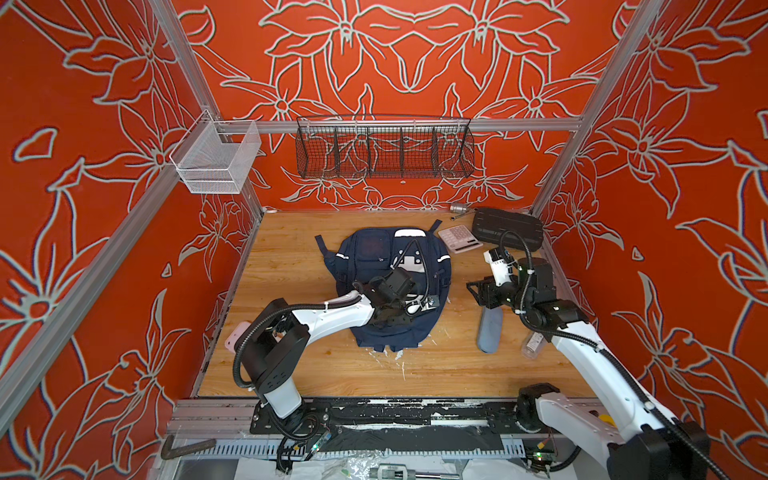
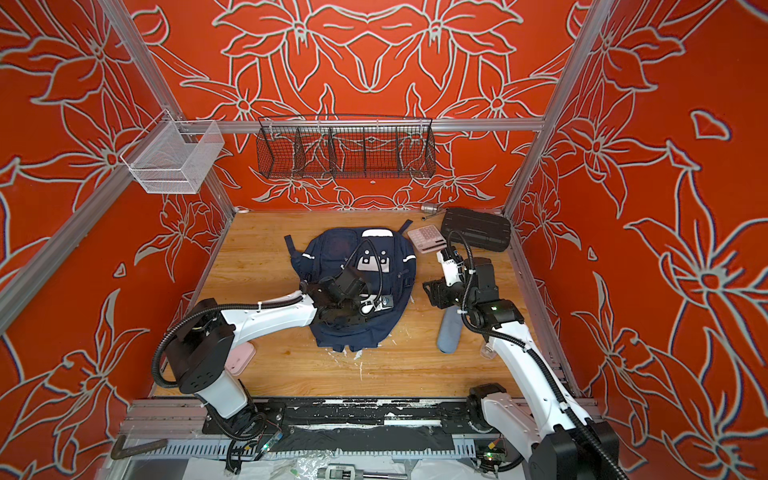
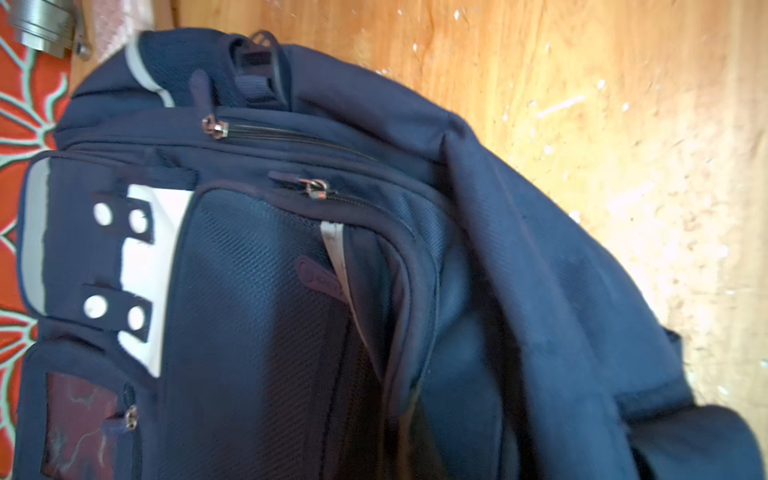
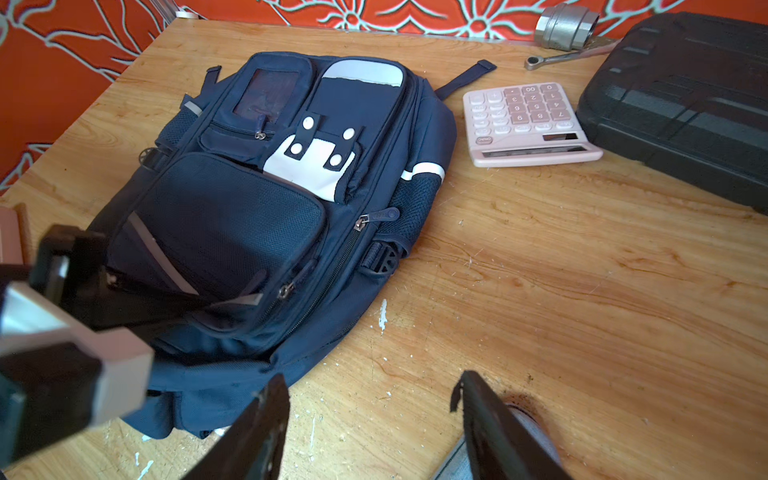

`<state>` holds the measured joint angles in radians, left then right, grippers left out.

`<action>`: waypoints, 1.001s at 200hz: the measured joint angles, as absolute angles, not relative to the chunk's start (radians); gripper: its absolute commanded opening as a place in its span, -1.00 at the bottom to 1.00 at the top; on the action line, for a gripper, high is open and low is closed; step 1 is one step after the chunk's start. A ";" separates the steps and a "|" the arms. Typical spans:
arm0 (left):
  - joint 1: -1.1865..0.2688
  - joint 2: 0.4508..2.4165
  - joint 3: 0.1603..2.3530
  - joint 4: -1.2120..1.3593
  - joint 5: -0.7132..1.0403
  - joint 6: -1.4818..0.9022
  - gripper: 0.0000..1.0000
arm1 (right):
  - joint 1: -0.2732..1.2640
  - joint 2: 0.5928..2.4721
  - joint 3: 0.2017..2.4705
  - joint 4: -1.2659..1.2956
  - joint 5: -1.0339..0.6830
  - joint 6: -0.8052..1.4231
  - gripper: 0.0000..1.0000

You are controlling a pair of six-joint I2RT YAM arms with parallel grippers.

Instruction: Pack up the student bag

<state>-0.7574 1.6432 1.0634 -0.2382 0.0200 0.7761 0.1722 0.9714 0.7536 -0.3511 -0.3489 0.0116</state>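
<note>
In both top views the light is bright and even, with only soft shadows on the desk point(image 1: 415, 365). The walls point(image 1: 83, 208) bend toward the edges, and their pale lines show colour fringes there. The left wrist view is smeared: the student bag point(image 3: 291, 291) looks blurred and the bare wood burns out to white. In the right wrist view the middle is sharp, the fingers point(image 4: 266, 419) are out of focus, and the black case point(image 4: 685, 104) has a dull sheen.

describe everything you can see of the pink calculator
The pink calculator looks like plastic, with darker pink number keys and a dark display strip. It lies flat, face up, on the wooden table at the back right, between the student bag and the black case, which its corner seems to touch.
</note>
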 measured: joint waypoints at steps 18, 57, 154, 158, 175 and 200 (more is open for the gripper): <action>-0.708 1.568 1.047 -0.251 0.080 0.765 -1.00 | 0.173 0.971 0.753 -0.348 -0.361 0.012 0.32; -0.630 1.431 1.013 -0.297 0.173 0.772 -1.00 | 0.186 0.990 0.749 -0.330 -0.406 0.003 0.30; -0.468 1.311 1.000 -0.424 0.407 0.836 -1.00 | 0.225 1.351 1.006 -0.390 -0.691 -0.455 0.14; -0.465 1.308 1.000 -0.428 0.413 0.841 -1.00 | 0.226 1.380 1.037 -0.405 -0.704 -0.485 0.11; -0.461 1.302 1.005 -0.446 0.430 0.858 -1.00 | 0.230 1.470 1.135 -0.459 -0.735 -0.591 0.06; -0.457 1.302 1.028 -0.482 0.446 0.879 -1.00 | 0.251 1.573 1.224 -0.524 -0.750 -0.715 0.05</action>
